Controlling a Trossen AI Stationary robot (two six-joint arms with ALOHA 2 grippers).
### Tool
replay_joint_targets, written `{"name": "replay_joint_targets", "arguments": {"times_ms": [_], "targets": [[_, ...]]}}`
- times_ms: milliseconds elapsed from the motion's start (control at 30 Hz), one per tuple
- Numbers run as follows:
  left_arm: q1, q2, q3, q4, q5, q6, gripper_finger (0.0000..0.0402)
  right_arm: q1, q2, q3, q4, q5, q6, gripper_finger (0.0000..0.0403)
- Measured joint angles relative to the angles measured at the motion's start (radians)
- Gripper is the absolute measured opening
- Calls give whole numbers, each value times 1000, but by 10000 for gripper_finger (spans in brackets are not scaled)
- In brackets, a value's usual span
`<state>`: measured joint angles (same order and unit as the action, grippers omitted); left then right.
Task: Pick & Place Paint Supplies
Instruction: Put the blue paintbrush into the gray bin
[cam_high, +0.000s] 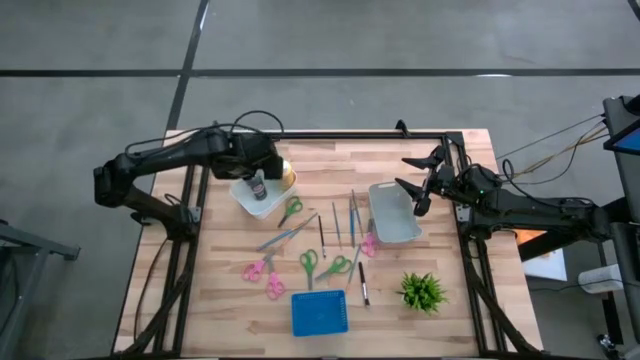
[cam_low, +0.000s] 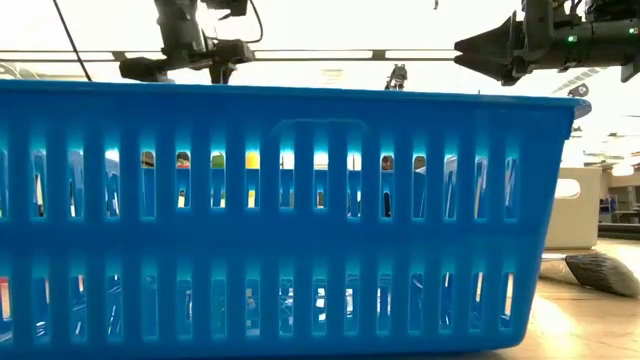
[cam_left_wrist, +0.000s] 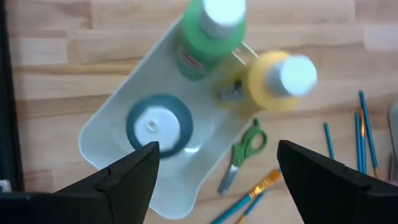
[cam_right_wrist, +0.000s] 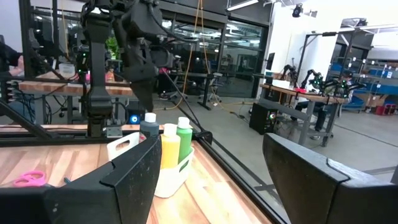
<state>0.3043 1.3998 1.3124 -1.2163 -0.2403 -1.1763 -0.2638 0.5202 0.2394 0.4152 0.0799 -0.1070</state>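
Three squeeze bottles stand upright in a small white bin (cam_left_wrist: 112, 118): green (cam_left_wrist: 208, 34), yellow (cam_left_wrist: 280, 81) and dark grey (cam_left_wrist: 158, 124). My left gripper (cam_left_wrist: 217, 180) hangs above them, pointing steeply down, open, with nothing between its fingers. The high view shows it over the bin (cam_high: 258, 195) at the table's far left. Several thin brushes (cam_high: 350, 220) lie flat at the table's middle. My right gripper (cam_high: 420, 185) is open and level above the table's far right, holding nothing. From there the bottles (cam_right_wrist: 170, 146) show beyond it.
A pale grey bin (cam_high: 393, 212) lies below my right gripper. Green and pink scissors (cam_high: 308, 265) are scattered among the brushes. A blue slotted basket (cam_high: 319, 313) stands at the near edge and fills the low view (cam_low: 280, 220). A potted plant (cam_high: 422, 291) stands near right.
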Motion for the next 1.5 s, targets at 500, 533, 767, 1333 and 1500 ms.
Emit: {"name": "replay_joint_targets", "arguments": {"times_ms": [500, 533, 767, 1333, 1500], "targets": [[-217, 2, -9, 56, -26, -53, 328, 0, 0, 0, 0, 0, 1, 278], [-231, 2, -9, 61, -29, -53, 328, 0, 0, 0, 0, 0, 0, 278], [-327, 16, -11, 80, -61, -84, 328, 0, 0, 0, 0, 0, 1, 278], [-456, 265, -9, 212, 9, 18, 328, 0, 0, 0, -16, 0, 0, 278], [-455, 318, -9, 227, 31, 31, 328, 0, 0, 0, -16, 0, 0, 278]]}}
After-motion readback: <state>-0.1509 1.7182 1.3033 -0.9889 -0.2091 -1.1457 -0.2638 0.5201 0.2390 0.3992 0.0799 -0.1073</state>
